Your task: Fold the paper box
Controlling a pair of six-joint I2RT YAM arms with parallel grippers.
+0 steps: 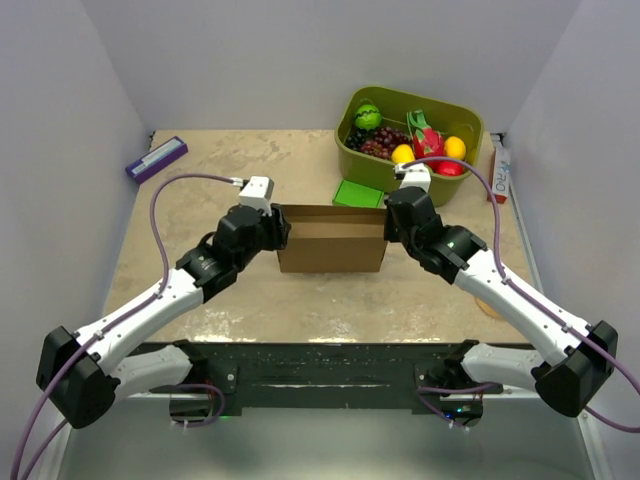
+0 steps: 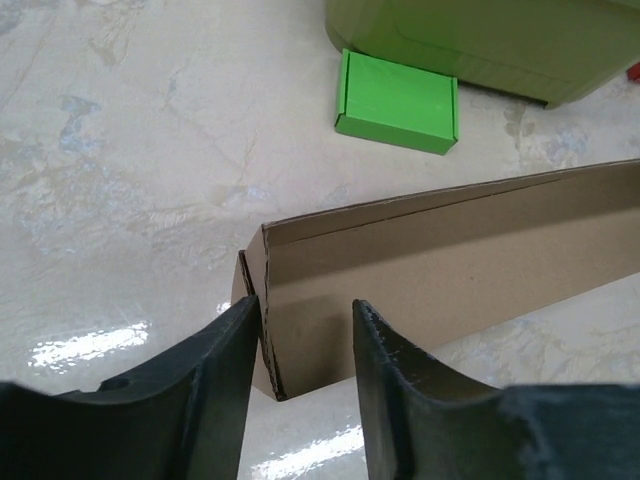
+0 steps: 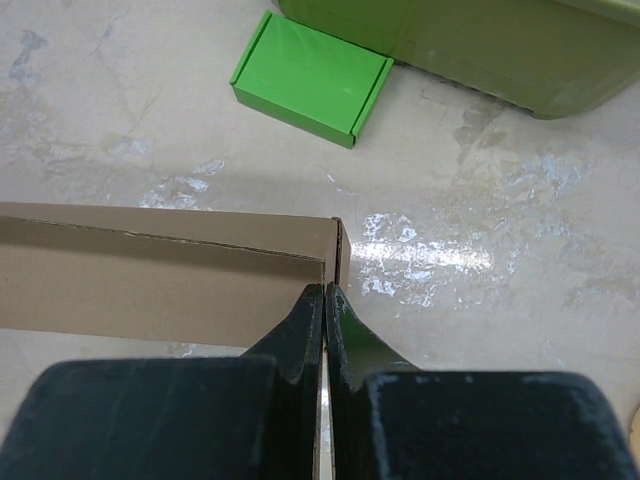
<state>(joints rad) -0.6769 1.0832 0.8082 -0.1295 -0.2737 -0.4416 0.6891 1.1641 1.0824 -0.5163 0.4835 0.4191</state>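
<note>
The paper box (image 1: 332,245) is plain brown cardboard and stands as a long shallow tray in the middle of the table. My left gripper (image 1: 278,228) is at its left end. In the left wrist view the left gripper (image 2: 305,305) is open, its jaws on either side of the box's left end wall (image 2: 258,300); the long wall (image 2: 450,260) runs off to the right. My right gripper (image 1: 392,225) is at the right end. In the right wrist view the right gripper (image 3: 325,290) is pinched shut at the right end corner of the box (image 3: 150,280).
An olive-green bin (image 1: 355,160) of fruit stands behind the box at the back right, with a small flat green box (image 1: 358,194) against its front. A purple packet (image 1: 156,158) lies at the back left. A white and red box lies by the right wall.
</note>
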